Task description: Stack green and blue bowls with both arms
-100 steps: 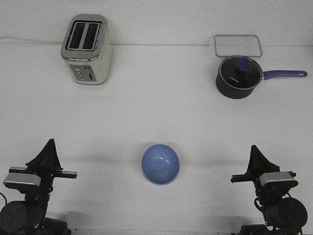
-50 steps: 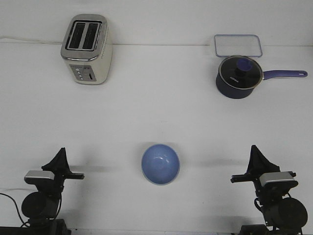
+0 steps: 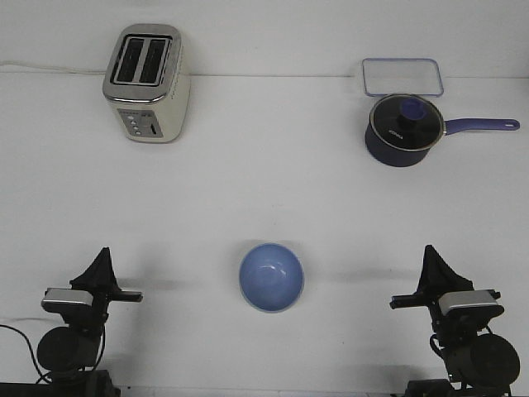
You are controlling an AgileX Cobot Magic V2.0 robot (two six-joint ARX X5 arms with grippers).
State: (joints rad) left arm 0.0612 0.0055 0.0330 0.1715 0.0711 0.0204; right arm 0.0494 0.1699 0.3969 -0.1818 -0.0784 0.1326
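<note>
text: small white print on saucepan lid [image 3: 402, 122] | illegible at this size

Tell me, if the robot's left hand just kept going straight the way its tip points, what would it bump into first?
Probably the toaster. The left gripper points away from the robot across bare table, and the toaster stands roughly in that line at the far side. One view leaves the aim uncertain; it might pass just beside it.

The blue bowl [image 3: 271, 277] is small and round, light blue inside. It sits upright with its open side up, well apart from the toaster [image 3: 146, 83]. A thin pale rim shows around its edge.
</note>
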